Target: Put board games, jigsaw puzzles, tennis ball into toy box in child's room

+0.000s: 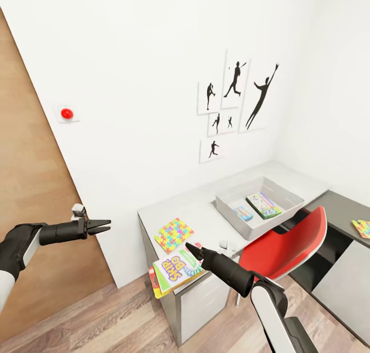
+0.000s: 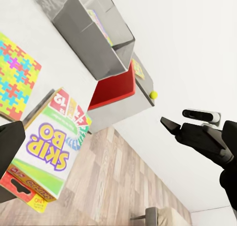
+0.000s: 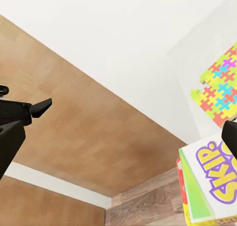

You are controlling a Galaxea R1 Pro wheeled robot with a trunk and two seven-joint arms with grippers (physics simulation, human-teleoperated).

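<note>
Skip-Bo board game (image 1: 173,272) resting on the worktop corner

At lower centre of the head view, the right gripper (image 1: 191,248) is open and empty by the game, and the flat box hangs out past the worktop (image 1: 205,209) corner. It likely still has to travel right to the tray, centre-right, which already holds two flat printed items. One jigsaw puzzle (image 1: 174,235) lies on the worktop just above the game, another (image 1: 363,227) at the right edge. The left gripper (image 1: 103,226), mid-left, hangs empty, fingers wide open.
</note>
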